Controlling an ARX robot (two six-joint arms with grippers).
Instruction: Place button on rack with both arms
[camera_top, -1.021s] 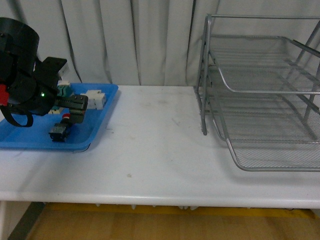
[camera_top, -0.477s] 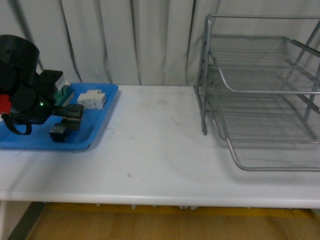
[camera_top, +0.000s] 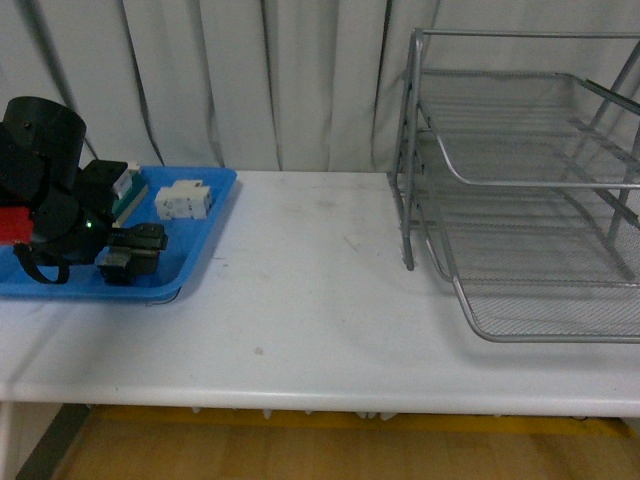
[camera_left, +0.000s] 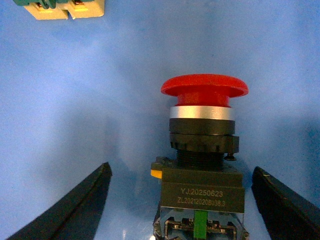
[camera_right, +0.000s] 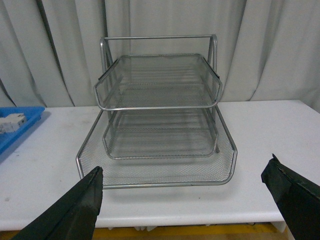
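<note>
While the left arm's black hand (camera_top: 135, 250) hangs low over the flat blue plastic tray (camera_top: 205, 225) at the left end of the white table (camera_top: 320, 300), its fingers stand apart on either side of the red-capped, black-bodied push-button switch (camera_left: 202, 150). The switch lies on the tray floor between them, and neither finger touches it. I judge the step in hand to be the first grasp, with nothing lifted yet. The next move calls for closing on the boxy black body rather than the round cap, which would likely slip. The silver two-tier wire-mesh rack (camera_top: 407, 180) sits well apart at the table's right end, so a pass to the right arm's hand (camera_right: 185, 167) seems likely. That hand waits spread wide and empty, facing the rack's trays.
</note>
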